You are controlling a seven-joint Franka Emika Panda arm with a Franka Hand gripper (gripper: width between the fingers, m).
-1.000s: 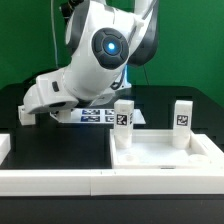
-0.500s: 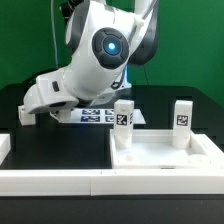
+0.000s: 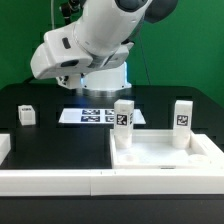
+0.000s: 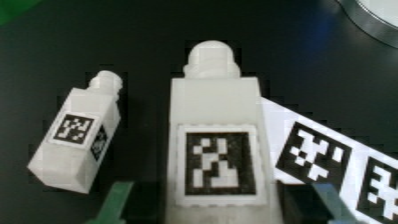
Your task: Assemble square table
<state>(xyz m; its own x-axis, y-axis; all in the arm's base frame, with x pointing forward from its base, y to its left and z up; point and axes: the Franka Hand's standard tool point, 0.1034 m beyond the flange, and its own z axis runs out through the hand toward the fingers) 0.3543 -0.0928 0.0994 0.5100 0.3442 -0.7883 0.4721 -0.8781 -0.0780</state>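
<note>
- Though half out of frame, clamps held leg in gripper
- Shows loose leg at 9 o'clock of marker board
- Shows 2 upright legs on tabletop

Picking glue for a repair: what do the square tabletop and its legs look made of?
Tabletop: looks like hard white plastic, matte, with a moulded raised rim. Each leg: same-looking matte white plastic, with a rounded moulded peg on top. The black-and-white tags seem to be printed stickers, though that is unsure.
</note>
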